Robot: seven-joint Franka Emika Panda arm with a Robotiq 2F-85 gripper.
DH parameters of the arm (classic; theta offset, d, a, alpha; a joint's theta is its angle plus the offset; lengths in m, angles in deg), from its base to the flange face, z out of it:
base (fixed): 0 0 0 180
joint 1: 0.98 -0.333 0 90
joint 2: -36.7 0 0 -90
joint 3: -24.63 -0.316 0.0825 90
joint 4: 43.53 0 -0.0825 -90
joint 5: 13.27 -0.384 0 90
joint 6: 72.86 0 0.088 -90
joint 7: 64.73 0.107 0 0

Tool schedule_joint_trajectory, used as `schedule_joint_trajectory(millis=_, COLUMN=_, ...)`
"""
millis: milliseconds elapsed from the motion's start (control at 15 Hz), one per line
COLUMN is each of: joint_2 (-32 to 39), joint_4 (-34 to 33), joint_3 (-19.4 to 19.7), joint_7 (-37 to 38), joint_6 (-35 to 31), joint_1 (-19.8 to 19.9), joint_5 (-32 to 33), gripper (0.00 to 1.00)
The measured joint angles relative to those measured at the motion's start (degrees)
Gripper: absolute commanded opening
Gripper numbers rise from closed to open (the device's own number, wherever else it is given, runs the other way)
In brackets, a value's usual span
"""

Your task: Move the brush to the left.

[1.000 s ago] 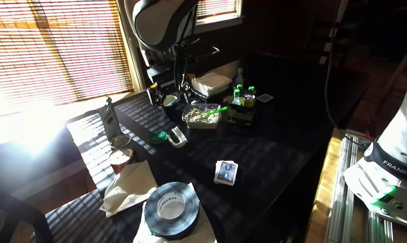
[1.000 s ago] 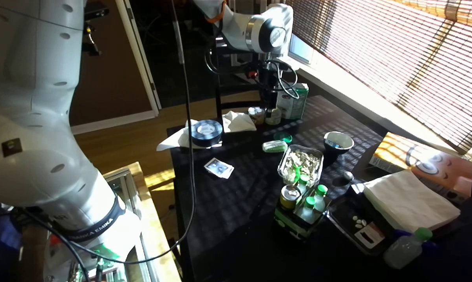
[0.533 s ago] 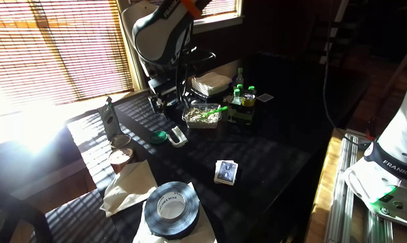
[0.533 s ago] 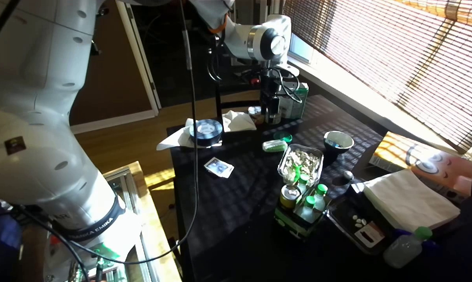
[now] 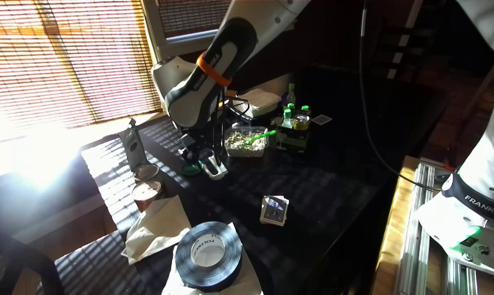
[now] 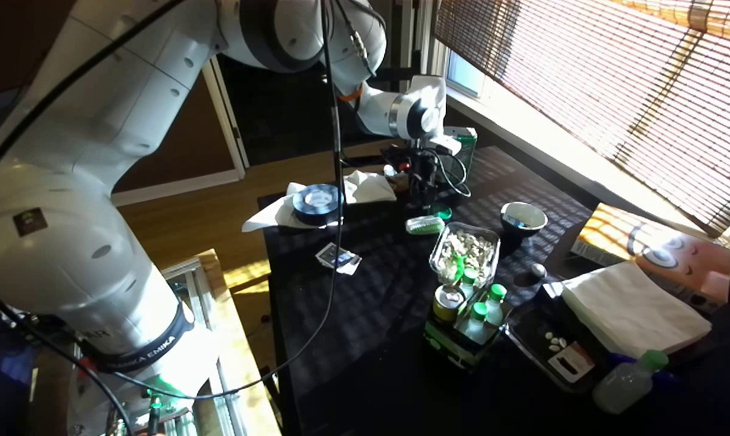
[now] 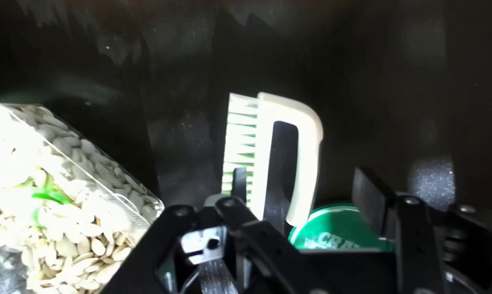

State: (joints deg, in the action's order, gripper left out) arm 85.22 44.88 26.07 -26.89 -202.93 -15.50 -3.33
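The brush (image 7: 264,139) is white with pale green-white bristles and a curved open-ended handle. It lies on the dark table and also shows in both exterior views (image 5: 216,169) (image 6: 424,226). My gripper (image 7: 301,173) is open and empty in the wrist view. One fingertip overlaps the bristle side of the brush and the other stands apart on the handle side, beyond a green lid (image 7: 339,228). In both exterior views the gripper (image 5: 190,157) (image 6: 422,197) hangs low over the lid, beside the brush. The fingers' exact height above the table cannot be told.
A clear tub of seeds with a green spoon (image 5: 247,143) stands close to the brush. A bottle carrier (image 6: 455,348), a bowl (image 6: 523,219), playing cards (image 5: 274,209), a tape roll (image 5: 181,262) and cans (image 5: 147,190) stand or lie around on the table.
The arm has come down and my gripper has dropped toward the table, from above the lid area to close beside the brush. The brush and other objects have not moved.
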Motion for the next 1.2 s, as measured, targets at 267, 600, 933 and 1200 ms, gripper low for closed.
schedule_joint_trajectory(millis=267, joint_2=2.4, joint_4=-3.8, joint_3=1.4, joint_7=0.1, joint_6=-0.7, joint_1=-2.9, joint_5=0.0, gripper=0.56)
schedule_joint_trajectory(millis=600, joint_2=5.6, joint_4=-7.2, joint_3=2.4, joint_7=0.5, joint_6=0.1, joint_1=-4.0, joint_5=-0.1, gripper=0.57)
schedule_joint_trajectory(millis=933, joint_2=7.3, joint_4=-7.9, joint_3=3.9, joint_7=1.4, joint_6=0.4, joint_1=-3.4, joint_5=-0.5, gripper=0.38)
schedule_joint_trajectory(millis=1200, joint_2=8.7, joint_4=-8.7, joint_3=3.9, joint_7=1.4, joint_6=1.9, joint_1=-2.7, joint_5=-1.3, gripper=0.02)
